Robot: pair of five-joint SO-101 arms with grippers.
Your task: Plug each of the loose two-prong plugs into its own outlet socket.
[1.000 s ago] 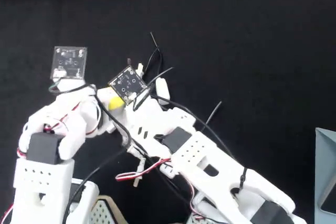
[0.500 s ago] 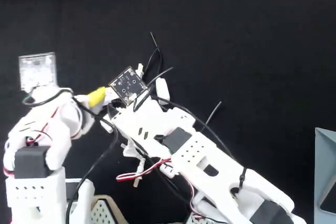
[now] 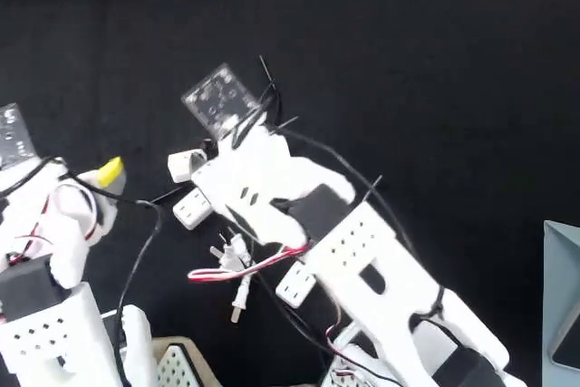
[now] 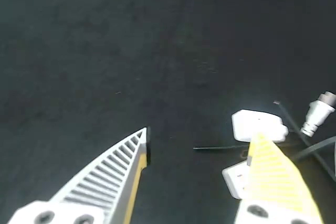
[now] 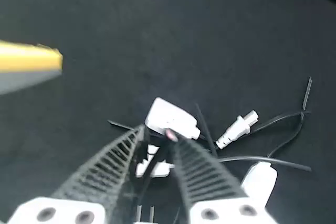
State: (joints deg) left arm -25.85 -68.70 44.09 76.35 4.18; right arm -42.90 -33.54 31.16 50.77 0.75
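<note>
The left gripper (image 4: 197, 150) hangs spread wide and empty at the left edge of the high view, probably to stay clear of the work. The right gripper (image 5: 158, 135) is drawn narrow, its tips still well above the desk, towards a white socket (image 5: 170, 118) left of centre. Whether it pinches anything I cannot tell. A loose plug (image 5: 236, 124) lies just beside the socket, likely the next pairing. No writing is legible on either.

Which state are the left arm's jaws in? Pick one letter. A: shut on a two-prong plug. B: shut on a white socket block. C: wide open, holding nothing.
C: in the left wrist view the left jaws stand wide apart, with black table showing between them.
</note>
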